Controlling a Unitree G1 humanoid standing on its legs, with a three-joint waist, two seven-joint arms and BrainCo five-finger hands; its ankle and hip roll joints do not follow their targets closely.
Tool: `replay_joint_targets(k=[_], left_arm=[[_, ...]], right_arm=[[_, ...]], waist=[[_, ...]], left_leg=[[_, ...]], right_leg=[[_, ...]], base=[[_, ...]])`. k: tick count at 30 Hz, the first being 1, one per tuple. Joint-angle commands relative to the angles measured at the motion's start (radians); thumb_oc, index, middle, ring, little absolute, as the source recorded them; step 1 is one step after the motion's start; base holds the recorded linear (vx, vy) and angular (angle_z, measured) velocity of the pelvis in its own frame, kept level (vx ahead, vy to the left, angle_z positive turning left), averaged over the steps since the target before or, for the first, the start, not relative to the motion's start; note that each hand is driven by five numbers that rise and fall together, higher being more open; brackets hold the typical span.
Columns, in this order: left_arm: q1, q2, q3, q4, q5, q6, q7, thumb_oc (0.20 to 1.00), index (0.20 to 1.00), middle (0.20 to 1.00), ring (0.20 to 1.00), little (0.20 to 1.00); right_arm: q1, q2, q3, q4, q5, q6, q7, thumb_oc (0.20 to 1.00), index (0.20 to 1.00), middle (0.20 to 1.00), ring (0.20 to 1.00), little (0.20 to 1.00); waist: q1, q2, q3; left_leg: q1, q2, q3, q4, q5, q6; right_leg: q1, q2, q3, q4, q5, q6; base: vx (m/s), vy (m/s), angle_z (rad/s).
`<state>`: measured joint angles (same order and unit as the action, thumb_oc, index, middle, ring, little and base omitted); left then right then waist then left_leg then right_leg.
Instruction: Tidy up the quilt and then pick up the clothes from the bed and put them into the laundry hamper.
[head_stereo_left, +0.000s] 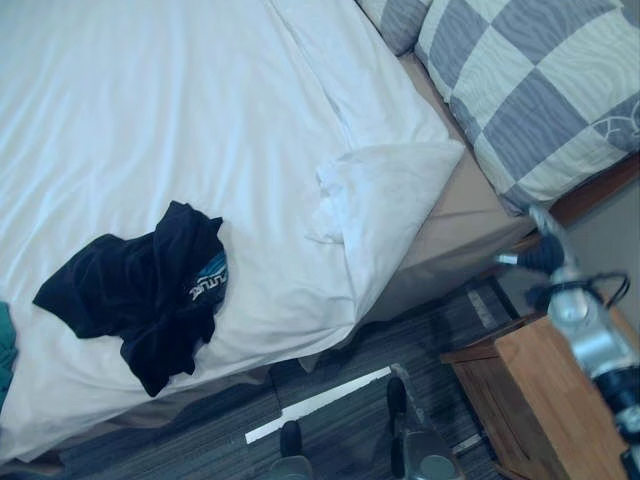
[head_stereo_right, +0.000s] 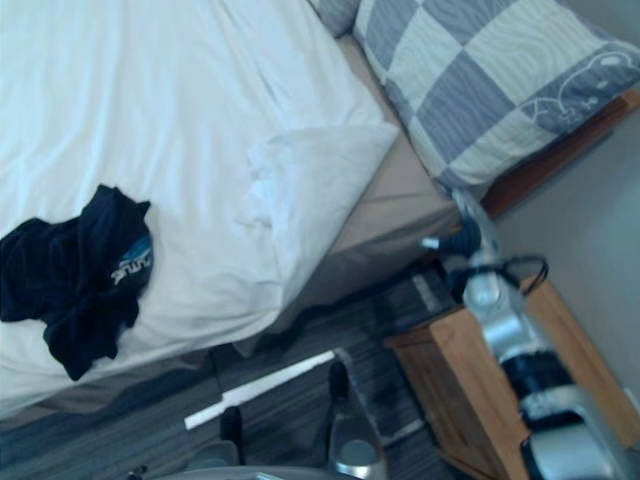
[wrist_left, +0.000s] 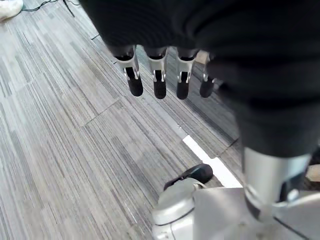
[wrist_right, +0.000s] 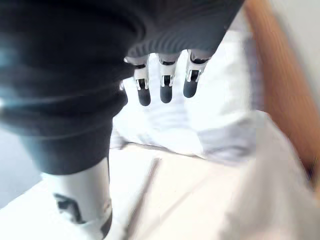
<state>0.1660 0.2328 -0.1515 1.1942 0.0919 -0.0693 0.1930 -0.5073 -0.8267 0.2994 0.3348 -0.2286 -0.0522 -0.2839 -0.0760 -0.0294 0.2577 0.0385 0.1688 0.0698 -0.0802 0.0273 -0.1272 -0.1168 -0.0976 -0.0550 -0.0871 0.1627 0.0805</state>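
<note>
One white quilt (head_stereo_left: 200, 120) covers the bed, with one folded-back corner (head_stereo_left: 385, 185) at the bed's side edge. One crumpled black garment (head_stereo_left: 150, 285) with a teal patch lies near the bed's long side edge. Two grey-and-cream checked pillows (head_stereo_left: 540, 90) sit at the head end. One wooden bedside cabinet (head_stereo_left: 535, 400) stands beside the bed. One white tape strip (head_stereo_left: 315, 405) marks the grey striped carpet (wrist_left: 65, 150).

A grey-and-cream checked pillow (head_stereo_left: 540, 95) lies at the head of the bed, above a wooden nightstand (head_stereo_right: 500, 385) (beside the mattress). White tape (head_stereo_left: 318, 403) marks the striped grey floor (wrist_left: 60, 150).
</note>
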Motion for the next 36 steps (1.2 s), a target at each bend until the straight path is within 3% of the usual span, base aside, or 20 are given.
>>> replay_joint_targets(k=[1,2,4,5,6,7,9,12,18,19,20,28,29,30,35,36], left_arm=[[-0.03,0.083,-0.049,0.038,-0.024,-0.015,0.005,1.0,1.0,1.0,1.0,1.0],[-0.036,0.084,-0.057,0.032,-0.036,-0.018,0.006,1.0,1.0,1.0,1.0,1.0],[-0.04,0.081,-0.082,0.017,-0.033,-0.019,0.004,1.0,1.0,1.0,1.0,1.0],[-0.04,0.08,-0.082,0.016,-0.033,-0.018,0.004,1.0,1.0,1.0,1.0,1.0],[-0.033,0.1,-0.086,-0.012,-0.043,-0.017,-0.001,1.0,1.0,1.0,1.0,1.0],[-0.033,0.1,-0.088,-0.009,-0.029,-0.016,-0.001,1.0,1.0,1.0,1.0,1.0],[-0.033,0.114,-0.096,-0.025,-0.026,-0.019,0.001,1.0,1.0,1.0,1.0,1.0],[-0.036,0.124,-0.101,-0.03,-0.018,-0.024,0.001,1.0,1.0,1.0,1.0,1.0],[-0.107,0.157,-0.104,0.044,0.004,-0.033,0.022,1.0,1.0,1.0,1.0,1.0],[-0.114,0.157,-0.103,0.054,0.001,-0.032,0.026,1.0,1.0,1.0,1.0,1.0],[-0.117,0.155,-0.102,0.057,0.0,-0.032,0.024,1.0,1.0,1.0,1.0,1.0],[-0.203,0.145,-0.12,0.038,-0.009,-0.033,0.021,1.0,1.0,1.0,1.0,1.0],[-0.209,0.141,-0.119,0.04,-0.004,-0.028,0.02,1.0,1.0,1.0,1.0,1.0],[-0.214,0.134,-0.112,0.044,-0.003,-0.023,0.022,1.0,1.0,1.0,1.0,1.0],[-0.224,0.12,-0.104,0.05,0.003,-0.009,0.023,1.0,1.0,1.0,1.0,1.0],[-0.224,0.11,-0.092,0.063,0.0,0.004,0.022,1.0,1.0,1.0,1.0,1.0]], right_arm=[[-0.268,-0.041,0.127,0.077,-0.017,-0.054,-0.027,1.0,1.0,1.0,1.0,1.0],[-0.313,-0.058,0.147,0.084,-0.009,-0.052,-0.035,1.0,1.0,1.0,1.0,1.0],[-0.343,-0.097,0.16,0.086,-0.008,-0.049,-0.045,1.0,1.0,1.0,1.0,1.0],[-0.345,-0.098,0.162,0.087,-0.007,-0.049,-0.045,1.0,1.0,1.0,1.0,1.0],[-0.407,-0.138,0.198,0.07,-0.016,-0.04,-0.051,1.0,1.0,1.0,1.0,1.0],[-0.432,-0.154,0.204,0.071,-0.036,-0.037,-0.059,1.0,1.0,1.0,1.0,1.0],[-0.497,-0.164,0.233,0.096,-0.039,-0.036,-0.075,1.0,1.0,1.0,1.0,1.0],[-0.514,-0.178,0.238,0.147,-0.028,-0.036,-0.085,1.0,1.0,1.0,1.0,1.0],[-0.6,-0.075,0.338,0.284,-0.021,-0.035,-0.079,1.0,1.0,1.0,1.0,1.0],[-0.607,-0.056,0.365,0.315,-0.027,-0.036,-0.067,0.26,0.26,0.26,0.26,0.26],[-0.607,-0.043,0.377,0.331,-0.031,-0.037,-0.057,0.2,0.2,0.2,0.2,0.2],[-0.503,0.021,0.327,0.449,-0.02,-0.018,-0.052,0.2,0.2,0.2,0.2,0.2],[-0.446,0.018,0.289,0.454,-0.026,-0.013,-0.064,0.256,0.256,0.256,0.256,0.256],[-0.398,0.017,0.247,0.466,-0.024,-0.007,-0.082,1.0,1.0,1.0,1.0,1.0],[-0.246,0.033,0.102,0.507,0.007,0.011,-0.124,1.0,1.0,1.0,1.0,1.0],[-0.143,0.062,-0.007,0.549,0.072,0.02,-0.143,1.0,1.0,1.0,1.0,1.0]], waist=[[0.064,-0.045,0.008],[0.068,-0.042,0.019],[0.059,-0.034,0.042],[0.056,-0.033,0.039],[0.059,-0.019,0.069],[0.052,-0.006,0.075],[0.059,0.018,0.092],[0.056,0.027,0.094],[0.082,0.034,0.135],[0.087,0.036,0.141],[0.09,0.036,0.146],[0.078,0.027,0.137],[0.071,0.024,0.125],[0.063,0.023,0.117],[0.049,0.014,0.086],[0.035,0.009,0.066]], left_leg=[[0.002,0.013,-0.024,0.055,-0.091,-0.009],[-0.021,0.012,-0.023,0.062,-0.076,-0.015],[-0.085,0.011,0.055,0.099,-0.056,-0.011],[-0.094,0.01,0.051,0.106,-0.059,-0.011],[-0.143,-0.016,0.144,0.152,-0.06,0.001],[-0.156,-0.014,0.188,0.147,-0.054,0.009],[-0.182,-0.022,0.194,0.136,-0.037,0.007],[-0.191,-0.02,0.217,0.115,-0.02,0.004],[-0.238,-0.006,0.207,0.112,-0.002,0.002],[-0.248,-0.005,0.203,0.118,-0.001,0.001],[-0.254,-0.003,0.199,0.123,-0.001,0.0],[-0.228,0.0,0.177,0.126,-0.001,-0.007],[-0.206,-0.002,0.175,0.111,-0.002,-0.006],[-0.188,-0.001,0.177,0.097,-0.004,-0.007],[-0.147,-0.003,0.183,0.058,0.0,-0.005],[-0.12,-0.004,0.192,0.041,-0.001,-0.004]], right_leg=[[-0.041,-0.073,-0.008,0.013,-0.094,0.104],[-0.045,-0.073,-0.023,0.01,-0.096,0.101],[-0.047,-0.095,-0.072,0.004,-0.104,0.096],[-0.05,-0.096,-0.075,0.004,-0.104,0.096],[-0.045,-0.1,-0.103,0.01,-0.118,0.088],[-0.047,-0.102,-0.124,0.008,-0.118,0.085],[-0.063,-0.096,-0.136,0.012,-0.108,0.084],[-0.09,-0.104,-0.158,0.02,-0.1,0.082],[-0.169,-0.112,-0.152,0.108,-0.124,0.075],[-0.181,-0.117,-0.151,0.123,-0.129,0.073],[-0.19,-0.119,-0.152,0.136,-0.134,0.071],[-0.154,-0.113,-0.158,0.133,-0.146,0.065],[-0.132,-0.109,-0.161,0.114,-0.143,0.067],[-0.116,-0.105,-0.163,0.103,-0.141,0.071],[-0.088,-0.1,-0.166,0.067,-0.12,0.078],[-0.069,-0.099,-0.165,0.051,-0.111,0.082]], base=[[0.0,-0.112,0.08],[-0.04,-0.115,0.25],[-0.05,-0.079,0.57],[-0.03,-0.037,0.89],[-0.05,-0.053,1.11],[-0.04,-0.052,0.83],[-0.04,0.008,0.69],[-0.05,-0.011,0.26],[-0.04,-0.041,-0.04],[-0.03,-0.048,-0.03],[-0.05,-0.082,0.05],[0.0,-0.043,0.14],[0.0,0.0,0.0],[0.0,0.0,0.0],[0.06,-0.003,-0.01],[0.07,0.014,-0.08]])
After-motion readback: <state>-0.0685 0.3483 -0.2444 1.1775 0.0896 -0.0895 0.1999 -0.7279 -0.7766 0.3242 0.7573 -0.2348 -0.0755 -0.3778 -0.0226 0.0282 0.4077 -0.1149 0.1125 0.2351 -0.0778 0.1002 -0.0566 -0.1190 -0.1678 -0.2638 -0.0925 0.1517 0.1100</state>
